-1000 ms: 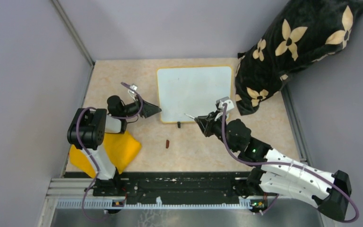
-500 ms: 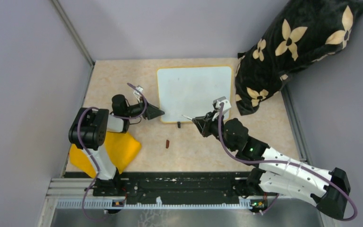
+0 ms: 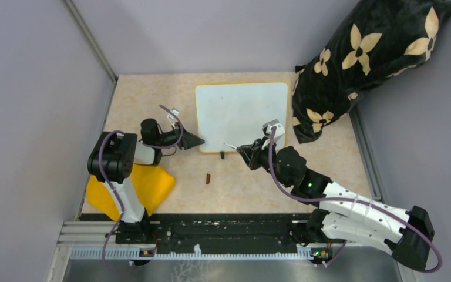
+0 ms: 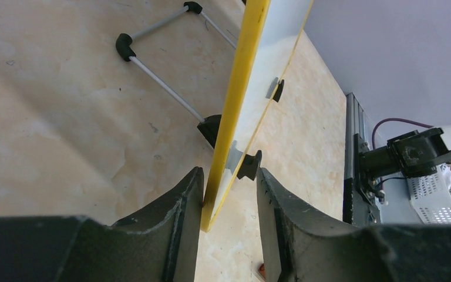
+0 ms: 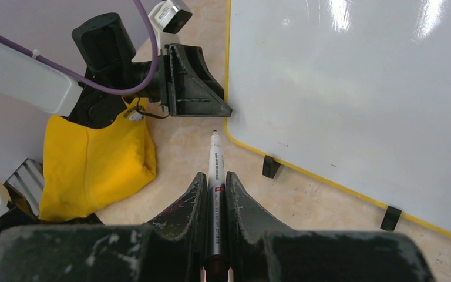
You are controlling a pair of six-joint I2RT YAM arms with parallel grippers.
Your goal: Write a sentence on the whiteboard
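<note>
The whiteboard [image 5: 352,76] has a smooth, glossy white face that throws back bright streaks of light. Its thin frame [image 4: 234,111] looks like smooth yellow plastic. Its stand [image 4: 163,85] is a thin bare metal rod with black plastic end caps. The worktop [image 3: 152,100] is a beige, marbled, stone-look sheet with a dull sheen. The fingers [image 4: 176,229] of the left pincer [image 4: 229,179] and of the right pincer [image 5: 214,182] are grainy matt black plastic, scuffed pale at the edges. The marker [image 5: 214,155] has a smooth white plastic barrel. The yellow cloth [image 5: 94,158] looks soft and creased, and the black pillow [image 3: 376,53] looks plush like velvet. The arm casings [image 3: 358,211] are smooth white plastic.
</note>
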